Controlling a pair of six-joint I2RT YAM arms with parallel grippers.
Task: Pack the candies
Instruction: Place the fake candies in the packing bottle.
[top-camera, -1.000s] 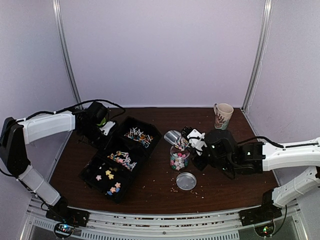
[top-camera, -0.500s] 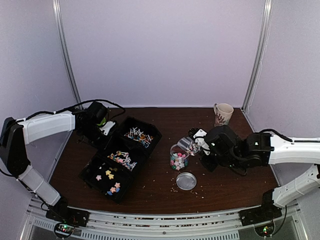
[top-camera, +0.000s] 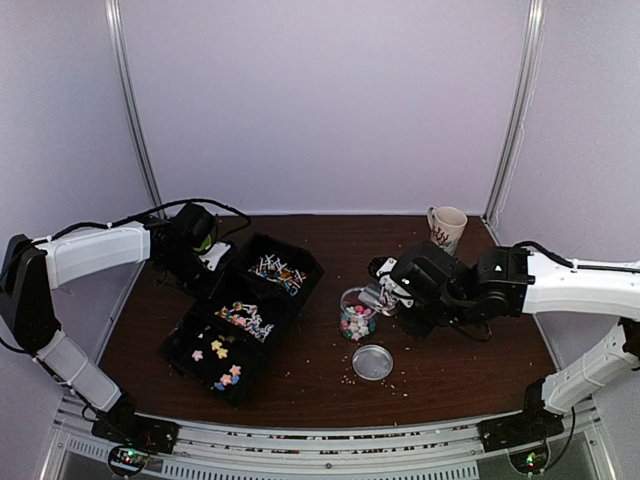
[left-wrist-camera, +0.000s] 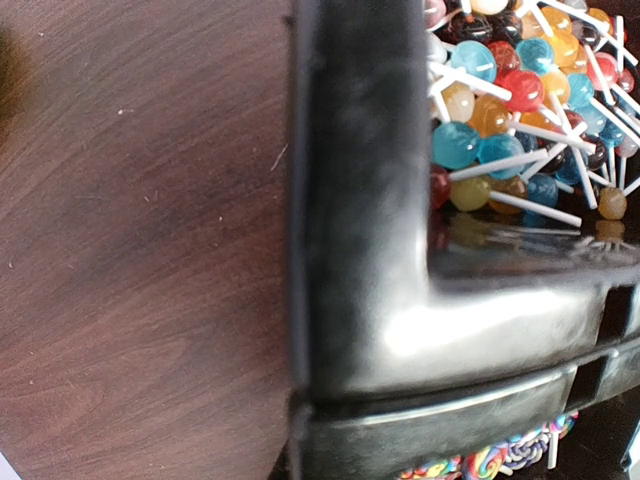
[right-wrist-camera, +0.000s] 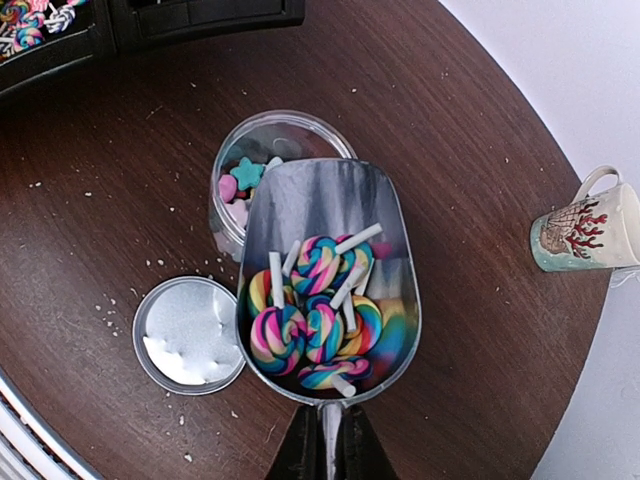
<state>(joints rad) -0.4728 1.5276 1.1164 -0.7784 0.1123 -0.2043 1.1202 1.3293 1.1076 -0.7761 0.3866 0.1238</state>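
- R claw (right-wrist-camera: 323, 450) clamped tight on the thin handle of the scoop (right-wrist-camera: 300, 200); dark fingers (right-wrist-camera: 300, 455) sit either side of the handle at the bottom edge of the wrist view.
- Scoop is shiny metal and holds a pile of swirl lollies (right-wrist-camera: 310, 325), pink/blue/yellow w/ short white sticks, lying toward the handle end.
- Scoop's front lip overlaps the mouth of the jar (right-wrist-camera: 232, 140); jar stands upright on the bench (top-camera: 450, 350), approx. mid-bench.
- Candies (right-wrist-camera: 240, 180) are inside the jar: pastel hearts and stars in pink, teal and white. Fill level can't be judged.
- Lid (right-wrist-camera: 190, 335) lies flat on the bench just beside the jar, on the near side, apart from it.
- Pale crumbs (right-wrist-camera: 100, 300) scattered round jar and lid.
- Mug (right-wrist-camera: 583, 232) w/ red branch pattern is upright at the far R of the bench, well apart from the jar.
- Black tray (left-wrist-camera: 350, 200) sits L of the jar, w/ 3 compartments: round lollies (left-wrist-camera: 500, 130) in the far one, more swirl ones in the middle, star-shaped sweets (top-camera: 220, 360) in the near one.
- L claw (top-camera: 207, 255) is at the tray's far L corner, fingers together; can't tell if it pinches the rim.
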